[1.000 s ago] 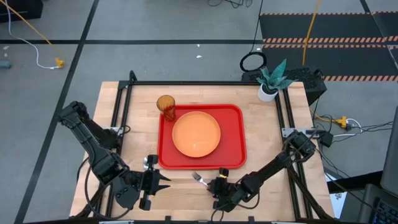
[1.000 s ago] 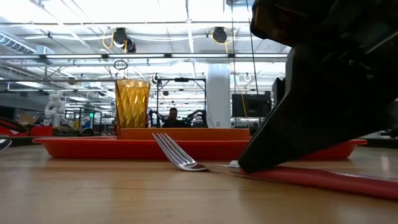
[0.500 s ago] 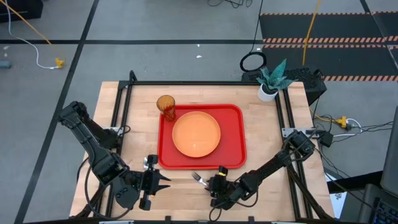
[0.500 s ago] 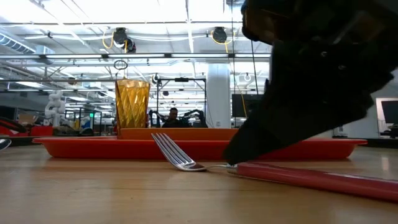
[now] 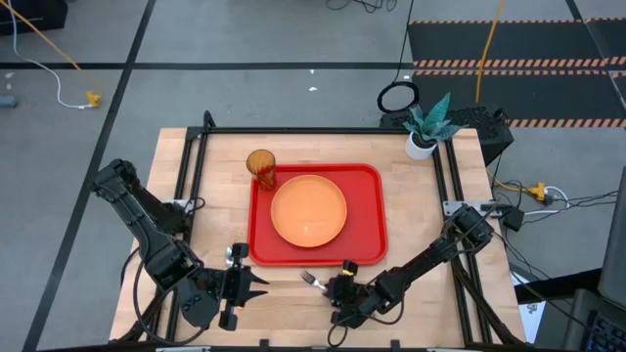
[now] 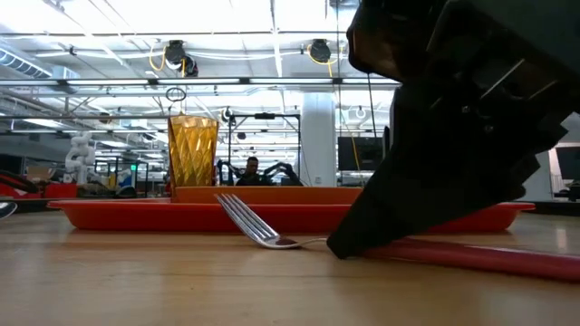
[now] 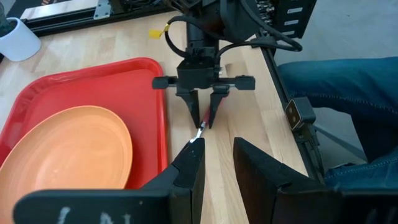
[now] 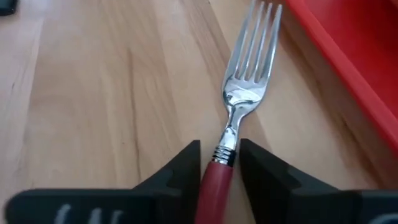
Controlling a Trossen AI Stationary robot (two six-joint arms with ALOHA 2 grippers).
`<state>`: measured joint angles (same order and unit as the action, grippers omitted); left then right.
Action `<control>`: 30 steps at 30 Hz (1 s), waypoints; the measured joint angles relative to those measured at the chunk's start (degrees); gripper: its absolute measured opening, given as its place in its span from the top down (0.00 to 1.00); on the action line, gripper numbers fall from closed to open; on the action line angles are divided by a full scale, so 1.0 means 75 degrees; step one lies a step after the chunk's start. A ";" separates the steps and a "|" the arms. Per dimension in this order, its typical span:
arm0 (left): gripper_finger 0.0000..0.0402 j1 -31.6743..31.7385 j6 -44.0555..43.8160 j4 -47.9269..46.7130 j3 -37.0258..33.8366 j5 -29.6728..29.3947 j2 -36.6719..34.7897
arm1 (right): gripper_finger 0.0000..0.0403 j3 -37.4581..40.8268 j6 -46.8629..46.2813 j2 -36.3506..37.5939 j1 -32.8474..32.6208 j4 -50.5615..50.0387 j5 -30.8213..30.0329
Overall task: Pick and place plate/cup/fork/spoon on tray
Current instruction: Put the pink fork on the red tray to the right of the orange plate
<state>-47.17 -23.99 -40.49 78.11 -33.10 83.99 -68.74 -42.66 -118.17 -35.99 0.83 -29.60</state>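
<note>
The red-handled fork (image 5: 311, 280) lies on the wood just off the near rim of the red tray (image 5: 367, 196), tines toward the table's left. My right gripper (image 5: 337, 290) is closing on its handle. The orange plate (image 5: 308, 209) rests on the tray, and the amber cup (image 5: 260, 166) stands upright at the tray's far left corner. My left gripper (image 5: 256, 286) hangs open above the near left of the table, holding nothing. A silver piece that may be the spoon's bowl (image 5: 233, 256) shows beside it, the rest hidden by the arm. My right gripper has the fork's red handle (image 8: 214, 177) between its two part-open fingers, just behind the metal collar at the tine end. The fingers slant down from the table's near right and lie along the fork. The handle (image 6: 489, 258) rests on the table, tines (image 6: 240, 215) curving up.
A small potted plant (image 5: 423, 145) stands at the far right corner. A black frame runs round the tabletop. A person's legs in jeans (image 7: 336, 81) show beyond the table's near edge. Bare wood lies between the two grippers.
My right gripper's fingertip has crept a little along the fork's handle toward the tines, lifting slightly and coming back down onto it. The fork's tines have shifted a touch toward the table's left.
</note>
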 joint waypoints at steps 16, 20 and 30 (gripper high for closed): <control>0.78 0.0001 0.0169 0.0000 0.0000 -0.0057 0.0000 | 0.93 0.0015 0.0079 0.0197 0.0010 -0.0177 0.0303; 0.78 0.0001 0.0187 0.0000 0.0000 -0.0132 0.0000 | 0.93 0.0020 0.0244 0.0403 -0.0003 -0.0225 0.0372; 0.78 0.0001 0.0276 0.0003 0.0000 -0.0199 0.0000 | 0.93 0.0020 0.0615 0.0979 -0.0016 -0.0212 0.0383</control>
<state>-47.16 -21.92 -40.47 78.11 -34.59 83.99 -68.60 -38.05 -110.82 -36.11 -0.76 -26.72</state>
